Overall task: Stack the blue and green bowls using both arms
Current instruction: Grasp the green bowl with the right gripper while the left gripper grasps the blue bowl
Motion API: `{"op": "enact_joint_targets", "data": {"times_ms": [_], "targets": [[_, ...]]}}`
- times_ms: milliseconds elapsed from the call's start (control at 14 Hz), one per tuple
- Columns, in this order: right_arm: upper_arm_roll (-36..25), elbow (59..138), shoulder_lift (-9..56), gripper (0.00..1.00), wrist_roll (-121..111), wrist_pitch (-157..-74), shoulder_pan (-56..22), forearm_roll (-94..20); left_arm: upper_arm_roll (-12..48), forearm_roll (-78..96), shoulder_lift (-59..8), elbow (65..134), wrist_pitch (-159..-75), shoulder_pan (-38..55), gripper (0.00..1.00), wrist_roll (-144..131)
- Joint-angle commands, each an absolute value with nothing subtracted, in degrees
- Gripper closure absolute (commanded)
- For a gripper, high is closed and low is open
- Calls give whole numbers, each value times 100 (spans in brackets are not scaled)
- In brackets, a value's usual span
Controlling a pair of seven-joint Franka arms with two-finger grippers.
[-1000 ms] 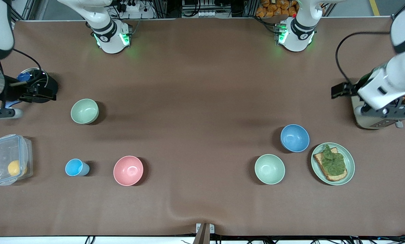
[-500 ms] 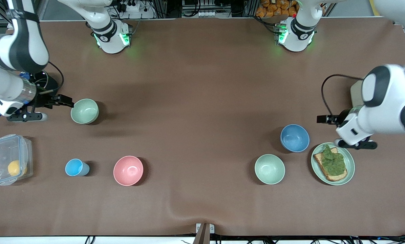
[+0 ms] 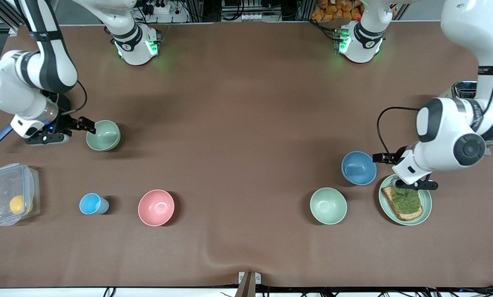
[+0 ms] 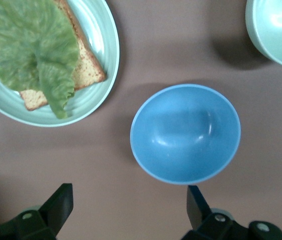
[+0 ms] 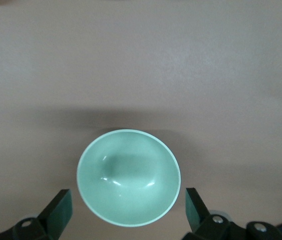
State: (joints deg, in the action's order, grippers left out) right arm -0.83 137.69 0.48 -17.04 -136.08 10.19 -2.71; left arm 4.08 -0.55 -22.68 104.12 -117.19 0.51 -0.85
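Note:
The blue bowl (image 3: 358, 168) stands upright toward the left arm's end of the table and fills the middle of the left wrist view (image 4: 186, 132). My left gripper (image 3: 388, 158) is open and empty still well above its rim; in its own view (image 4: 128, 204) one finger is close to the rim. A pale green bowl (image 3: 103, 135) stands toward the right arm's end. My right gripper (image 3: 81, 123) is open and empty still well above that bowl. In the right wrist view the bowl (image 5: 128, 175) lies between its open fingers (image 5: 127, 207).
A second green bowl (image 3: 328, 205) (image 4: 276, 30) stands nearer the camera than the blue bowl. Beside it is a green plate (image 3: 427, 206) (image 4: 108, 55) with toast and lettuce. A pink bowl (image 3: 156, 207), a light-blue cup (image 3: 93, 203), a clear box (image 3: 10, 194) and a toaster (image 3: 465, 88) also show.
Both arms swung in from the table's ends. My right gripper came down toward the green bowl and my left gripper came from the toaster toward the blue bowl. The bowls have not moved.

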Motion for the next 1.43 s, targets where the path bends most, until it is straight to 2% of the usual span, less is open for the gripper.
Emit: {"op": "enact_joint_targets", "data": {"times_ms": [0,286,571,643,786,857,1000,1071,1357], "targets": [[-18,14106,-27,0,-1881,-13974,1160,-316,413,-158,-1810,11433,-12575,-52,0,-79],[-18,14440,298,0,-2309,-14912,1230,-316,404,-167,-2126,11531,-13007,-61,0,-35],[-9,14449,807,2,-2637,-15433,1590,-316,404,-158,-2390,11426,-13140,-149,0,-61],[-9,14449,878,9,-2637,-15468,1634,-316,404,-158,-2399,11426,-13166,-158,0,-62],[0,14475,905,34,-2637,-15469,1626,-325,404,-158,-2408,11417,-13192,-158,0,-79],[0,14502,923,49,-2637,-15486,1626,-325,404,-158,-2452,11400,-13245,-141,0,-97],[0,14502,958,90,-2637,-15504,1626,-325,404,-149,-2618,11268,-13263,-123,0,-105],[0,14502,958,100,-2628,-15495,1635,-325,404,-149,-2732,11181,-13263,-106,0,-105],[52,14423,888,100,-2567,-15407,1547,-325,404,-158,-3041,10890,-13263,-70,0,-114]]}}
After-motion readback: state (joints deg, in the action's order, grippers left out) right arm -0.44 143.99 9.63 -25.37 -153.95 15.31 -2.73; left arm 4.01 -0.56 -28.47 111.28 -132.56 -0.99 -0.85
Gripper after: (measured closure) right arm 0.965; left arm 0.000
